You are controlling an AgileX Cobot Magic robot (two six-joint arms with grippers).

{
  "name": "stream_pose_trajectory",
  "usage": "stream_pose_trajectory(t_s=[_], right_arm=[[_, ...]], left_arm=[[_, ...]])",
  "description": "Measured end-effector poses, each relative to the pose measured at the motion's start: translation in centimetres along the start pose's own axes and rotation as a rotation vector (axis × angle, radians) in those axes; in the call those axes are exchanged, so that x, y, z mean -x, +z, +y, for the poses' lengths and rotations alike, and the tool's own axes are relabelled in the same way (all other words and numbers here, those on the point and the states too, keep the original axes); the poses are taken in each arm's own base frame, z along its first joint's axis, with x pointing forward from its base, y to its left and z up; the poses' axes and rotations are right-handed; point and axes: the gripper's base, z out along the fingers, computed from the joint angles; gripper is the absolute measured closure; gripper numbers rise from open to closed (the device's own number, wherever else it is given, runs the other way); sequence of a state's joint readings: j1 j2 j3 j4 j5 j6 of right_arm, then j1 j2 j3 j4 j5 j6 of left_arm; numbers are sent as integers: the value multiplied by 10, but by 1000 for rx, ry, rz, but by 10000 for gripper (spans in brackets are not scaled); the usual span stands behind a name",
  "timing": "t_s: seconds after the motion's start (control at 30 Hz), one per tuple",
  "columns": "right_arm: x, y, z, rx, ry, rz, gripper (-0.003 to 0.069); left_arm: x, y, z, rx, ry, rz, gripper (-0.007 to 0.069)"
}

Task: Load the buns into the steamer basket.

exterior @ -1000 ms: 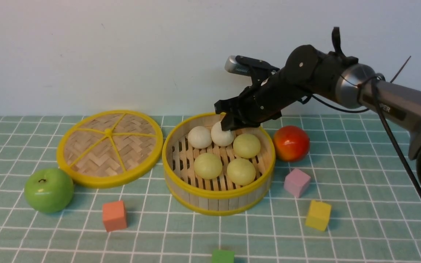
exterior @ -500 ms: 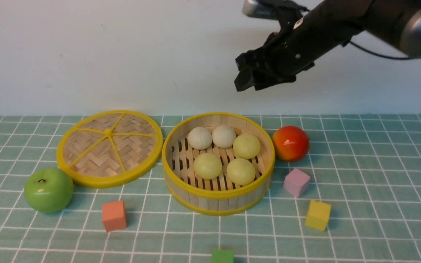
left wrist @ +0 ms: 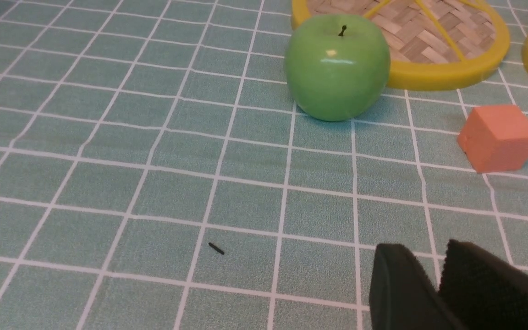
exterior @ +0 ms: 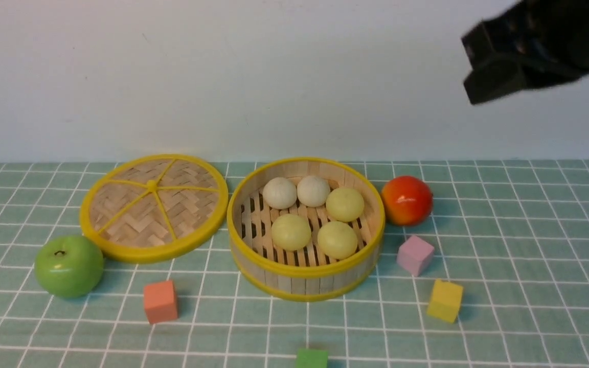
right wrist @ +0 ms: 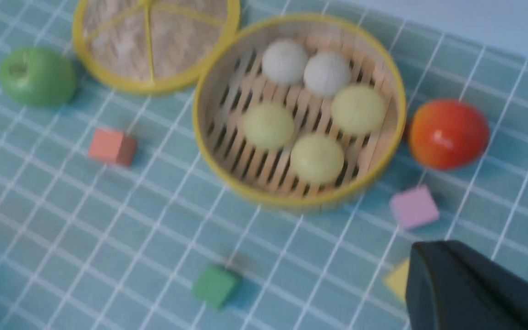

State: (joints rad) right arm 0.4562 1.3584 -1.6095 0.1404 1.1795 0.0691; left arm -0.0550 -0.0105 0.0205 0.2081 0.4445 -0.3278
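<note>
Finishing up: all five buns (exterior: 315, 212) sit inside the steamer basket (exterior: 304, 273), so the loading step looks done.
Two off-white at the back, three yellow-green nearer the front, all resting on the slatted floor. Right pincer (exterior: 494, 84) is high up at the right, well clear of the basket, closed and empty; blurred in front view. Left pincer (left wrist: 433, 293) hangs low over bare worktop (left wrist: 108, 137), well apart from the basket, jaws slightly parted, nothing between them. Next move, judging: none for the buns, maybe park the arms. Around: flat woven lid (exterior: 154, 207) just left of the basket, green apple (exterior: 68, 266) touching the lid, red fruit (exterior: 407, 200) just right, and pink (exterior: 415, 254), yellow (exterior: 445, 300), orange (exterior: 160, 301) and green (exterior: 311, 358) cubes. Nothing blocks the basket.
</note>
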Motion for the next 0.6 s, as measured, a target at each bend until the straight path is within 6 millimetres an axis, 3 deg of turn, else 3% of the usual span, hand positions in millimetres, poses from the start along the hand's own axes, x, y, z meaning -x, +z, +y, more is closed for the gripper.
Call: stream_pose_trajectory(t_s=[0.13, 0.33, 0.5, 0.6], right_arm=[[-53, -14, 1, 11, -17, -8, 673], [-111, -21, -7, 0, -16, 30, 672], [-145, -27, -11, -10, -16, 134, 669], [-154, -32, -12, -21, -22, 165, 669]], left_arm=[[0, 0, 0, 0, 0, 0, 459], [0, 0, 0, 0, 0, 0, 459], [0, 0, 0, 0, 1, 0, 458], [0, 0, 0, 1, 2, 0, 452]])
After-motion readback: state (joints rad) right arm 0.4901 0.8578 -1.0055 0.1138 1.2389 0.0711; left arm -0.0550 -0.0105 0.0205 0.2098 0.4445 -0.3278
